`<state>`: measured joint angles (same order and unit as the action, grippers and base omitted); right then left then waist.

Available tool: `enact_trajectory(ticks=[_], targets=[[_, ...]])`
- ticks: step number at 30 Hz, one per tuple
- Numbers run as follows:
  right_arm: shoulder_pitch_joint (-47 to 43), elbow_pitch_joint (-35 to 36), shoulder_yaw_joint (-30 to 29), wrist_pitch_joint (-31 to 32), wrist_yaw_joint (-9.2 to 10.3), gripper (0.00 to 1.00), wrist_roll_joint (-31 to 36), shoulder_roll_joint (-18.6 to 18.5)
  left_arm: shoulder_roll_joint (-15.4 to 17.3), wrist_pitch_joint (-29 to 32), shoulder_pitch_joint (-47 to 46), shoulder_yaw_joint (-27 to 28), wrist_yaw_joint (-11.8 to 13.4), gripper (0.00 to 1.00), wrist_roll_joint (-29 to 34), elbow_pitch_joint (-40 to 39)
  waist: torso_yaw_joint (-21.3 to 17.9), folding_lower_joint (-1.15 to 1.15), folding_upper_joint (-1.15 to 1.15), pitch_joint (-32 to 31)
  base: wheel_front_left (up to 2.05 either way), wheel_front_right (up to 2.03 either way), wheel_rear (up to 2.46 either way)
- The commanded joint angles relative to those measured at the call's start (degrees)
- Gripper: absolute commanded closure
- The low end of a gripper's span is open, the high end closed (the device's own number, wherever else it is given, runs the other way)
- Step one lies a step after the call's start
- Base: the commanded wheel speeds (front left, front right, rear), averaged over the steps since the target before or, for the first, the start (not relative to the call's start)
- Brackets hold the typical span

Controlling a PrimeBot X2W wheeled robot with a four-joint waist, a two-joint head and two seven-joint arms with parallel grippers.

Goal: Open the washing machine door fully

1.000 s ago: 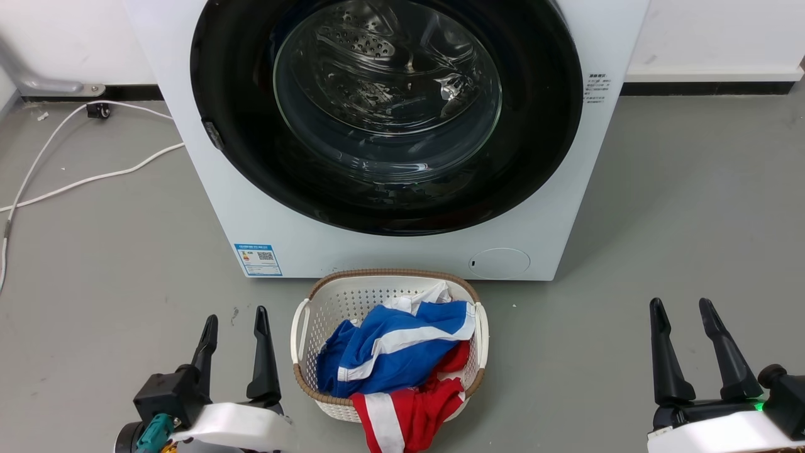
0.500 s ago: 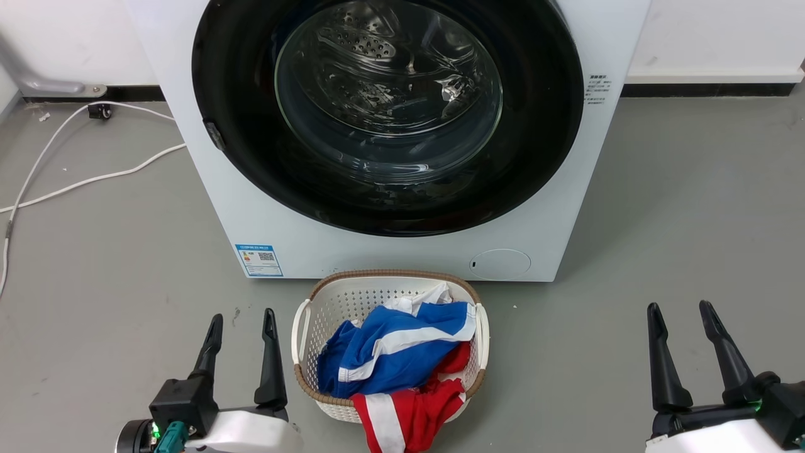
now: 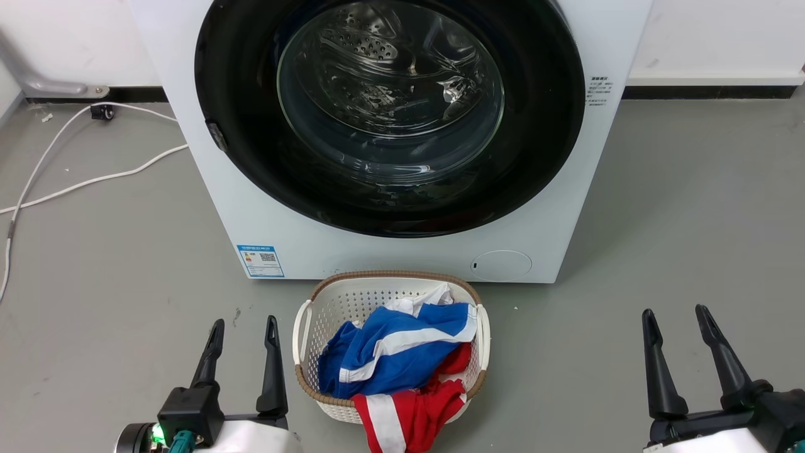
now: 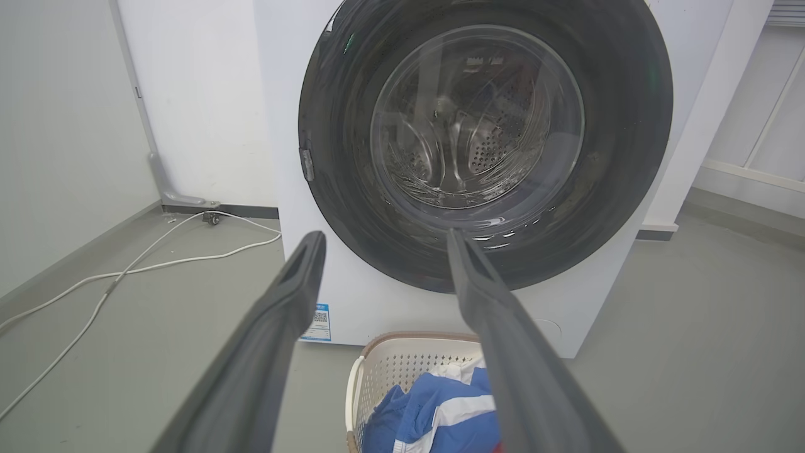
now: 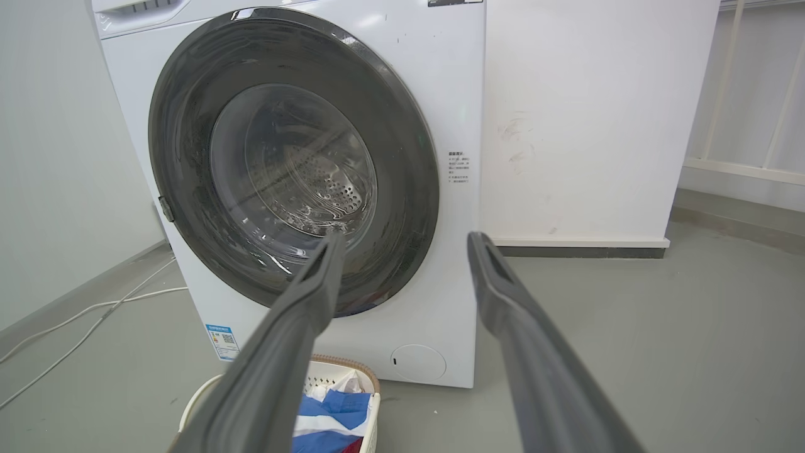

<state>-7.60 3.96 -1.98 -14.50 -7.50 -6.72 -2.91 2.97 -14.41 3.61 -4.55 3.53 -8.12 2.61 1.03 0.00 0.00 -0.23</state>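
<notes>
One washer [image 3: 390, 258], white-fronted, is shown standing on a grey floor [image 3: 692, 207]. Nearly its full width is taken up by the door [image 3: 390, 116], which is seen shut, flush against the front. A glossy black ring [image 3: 547, 126] is set round a bulging clear glass centre [image 4: 477, 119], through which the steel drum is seen. The door is judged rigid and fairly heavy, swinging from one side only; no hinge is visible, so the swing side can be inferred from the tab alone. The polished ring is judged slippery and offers no purchase to a pinch; the glass is best not struck or levered.

A basket [image 3: 302, 327] of blue, white and red clothes [image 3: 390, 352] is placed on the floor just before the washer, below the door's lower edge.

Both grippers are held low, well apart from the door: the left gripper [image 3: 244, 321] just beside the basket, the right gripper [image 3: 673, 309] further off on the other side, each with fingers spread and nothing between them.

A small grey tab [image 3: 217, 136] is seen on the ring's left edge. Hold is best taken there, with a fingertip hooked behind the rim and drawn outward.
</notes>
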Motion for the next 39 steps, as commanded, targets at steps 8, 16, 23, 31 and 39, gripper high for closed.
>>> enact_trajectory(ticks=[8,16,23,31,39], targets=[[-0.9,-0.3,-0.2,-0.7,0.02,0.00,0.6,0.1,-0.1,-0.9,0.6,0.0,0.3,0.00,0.5,0.8,0.1,0.00,0.00,0.1,0.00,0.00,0.00],[-1.1,-1.3,-0.3,-0.7,0.02,0.00,0.1,0.1,-0.1,-0.9,0.6,0.1,0.6,0.00,-0.1,1.6,0.0,0.00,0.00,0.1,0.00,0.00,0.00],[-1.0,-1.5,-0.4,-0.7,0.02,0.00,0.6,0.1,-0.1,-0.9,0.4,0.0,0.8,0.00,-0.1,2.0,0.1,0.00,0.00,0.2,0.00,0.00,0.00],[-0.8,-1.4,0.7,-0.7,0.02,1.00,1.0,0.1,-0.1,-0.9,0.6,0.0,1.0,0.00,0.0,2.2,0.0,0.00,0.00,0.2,0.00,0.00,0.00],[0.1,-1.2,1.7,-0.7,0.02,1.00,-16.8,0.1,-0.1,-0.8,0.6,0.0,0.8,0.00,0.2,2.5,-0.1,0.00,0.00,0.0,0.00,0.00,0.00]])
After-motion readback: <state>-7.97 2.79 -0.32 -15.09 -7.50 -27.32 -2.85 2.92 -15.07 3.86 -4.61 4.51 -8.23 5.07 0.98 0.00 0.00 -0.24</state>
